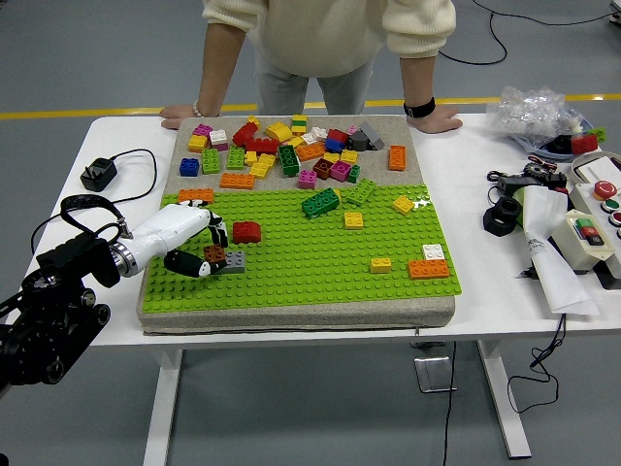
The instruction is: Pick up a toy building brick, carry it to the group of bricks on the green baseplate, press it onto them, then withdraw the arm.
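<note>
At the far left a black plug (98,175) lies on the white table (485,272), at about nine o'clock from the green baseplate (320,262). Your left hand (184,243) sits over the baseplate's left edge. Its fingers are curled tight around a small brown brick (212,255), which touches a gray brick (234,261) just at its three o'clock. A red brick (246,231) stands near, at about two o'clock from the hand.

I think the brown brick is light, hard and a bit slippery, so you should pinch it on its flat sides, not on the bumps. Push straight down so it clicks on.

More loose bricks (291,150) lie at twelve o'clock on the gray mat. A person's hands (435,118) rest flat on the table's far edge. You can't see your right hand.
</note>
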